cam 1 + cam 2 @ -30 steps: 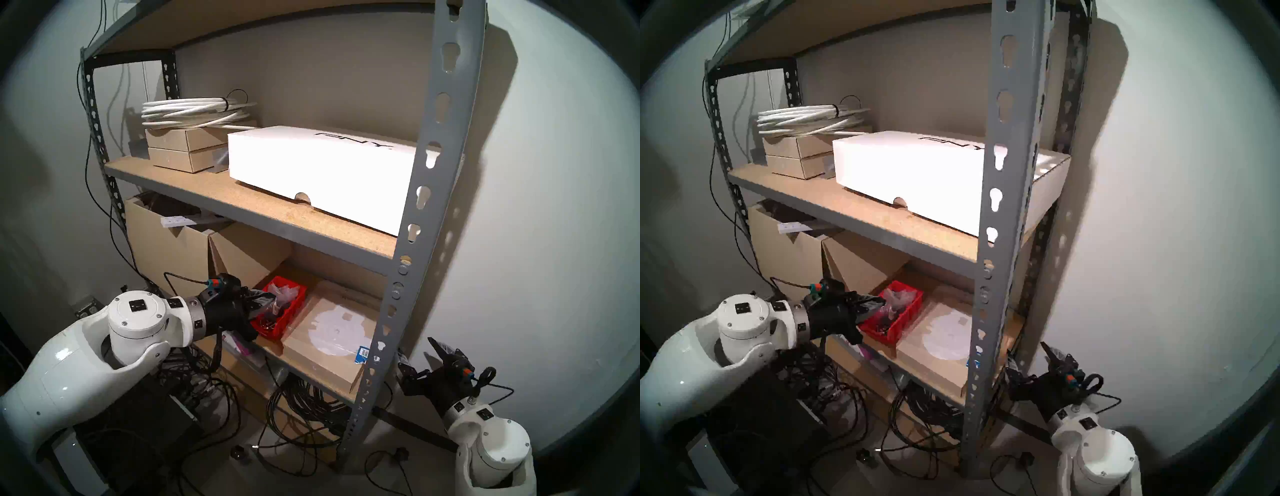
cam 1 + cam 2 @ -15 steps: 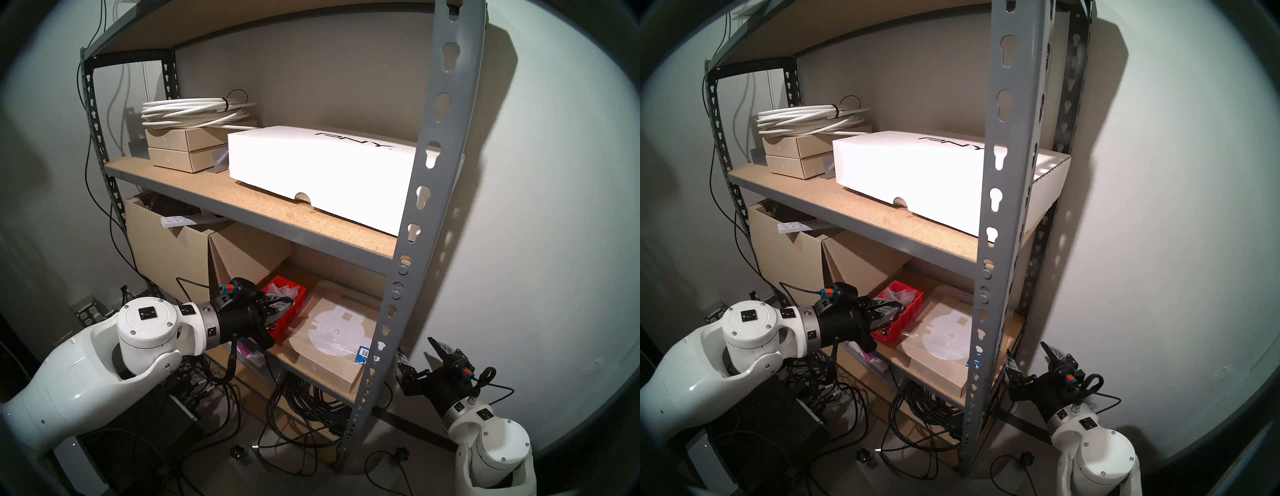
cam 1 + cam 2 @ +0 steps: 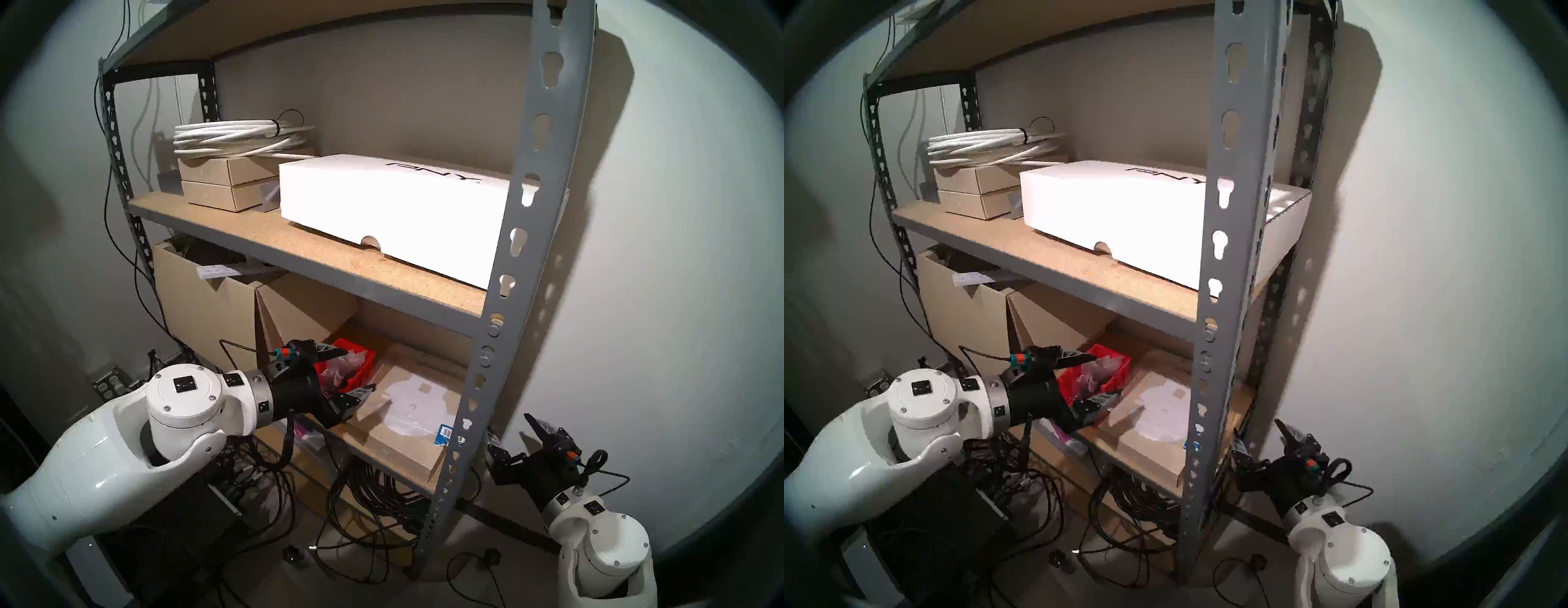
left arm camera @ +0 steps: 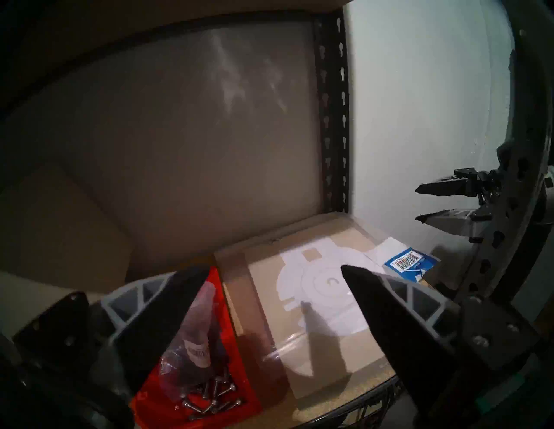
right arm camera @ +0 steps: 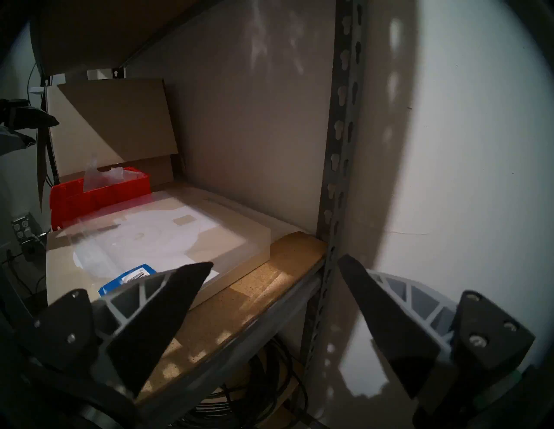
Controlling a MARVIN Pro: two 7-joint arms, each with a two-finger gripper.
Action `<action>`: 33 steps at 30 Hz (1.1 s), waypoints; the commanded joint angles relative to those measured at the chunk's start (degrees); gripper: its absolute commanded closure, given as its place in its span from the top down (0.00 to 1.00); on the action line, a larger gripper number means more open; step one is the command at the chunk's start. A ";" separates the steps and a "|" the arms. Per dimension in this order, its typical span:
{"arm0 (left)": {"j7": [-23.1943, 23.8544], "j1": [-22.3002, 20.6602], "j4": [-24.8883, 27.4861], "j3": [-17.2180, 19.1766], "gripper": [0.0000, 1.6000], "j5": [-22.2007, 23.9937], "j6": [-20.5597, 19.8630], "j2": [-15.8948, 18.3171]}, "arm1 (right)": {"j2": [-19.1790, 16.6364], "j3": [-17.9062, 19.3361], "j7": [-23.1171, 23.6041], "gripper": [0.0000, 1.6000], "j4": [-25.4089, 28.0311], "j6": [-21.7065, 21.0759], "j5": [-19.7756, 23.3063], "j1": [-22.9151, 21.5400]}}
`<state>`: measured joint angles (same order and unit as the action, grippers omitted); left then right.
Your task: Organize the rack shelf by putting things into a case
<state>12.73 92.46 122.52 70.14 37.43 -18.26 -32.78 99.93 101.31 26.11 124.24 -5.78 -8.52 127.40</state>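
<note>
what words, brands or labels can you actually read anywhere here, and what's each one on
"PNY" on the lid of the big white box, middle shelf.
Blue barcode sticker on the flat cardboard box: bars show, print too small to read.
White label on a clear bag in the red bin: blurred, unreadable.

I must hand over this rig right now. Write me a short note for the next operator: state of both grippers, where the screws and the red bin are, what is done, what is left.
Left gripper: open, empty, over the red bin.
Right gripper: open, empty, parked by the rack shelf's front right upright.
Red bin: on the lower board, left of the flat cardboard box.
Screws: a loose pile in the bin's near end, next to clear plastic bags.
Done: screws are in the bin.
Left: I see no loose screws on the boards, but a few spots are hidden; check, then draw the left arm back.
</note>
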 commanded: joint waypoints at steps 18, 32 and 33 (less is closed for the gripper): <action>-0.12 -0.61 1.02 0.41 1.00 0.64 0.47 0.51 | -0.14 -0.09 -0.16 1.00 1.20 0.50 0.10 -0.27; -0.23 -0.72 1.02 0.26 1.00 0.80 0.56 0.67 | -0.14 -0.09 -0.16 1.00 1.20 0.50 0.10 -0.27; -0.23 -0.72 1.02 0.25 1.00 0.80 0.56 0.68 | -0.13 -0.09 -0.16 1.00 1.20 0.50 0.10 -0.27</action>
<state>12.42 92.17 122.56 70.00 38.28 -18.11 -32.08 99.95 101.31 26.09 124.25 -5.78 -8.53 127.40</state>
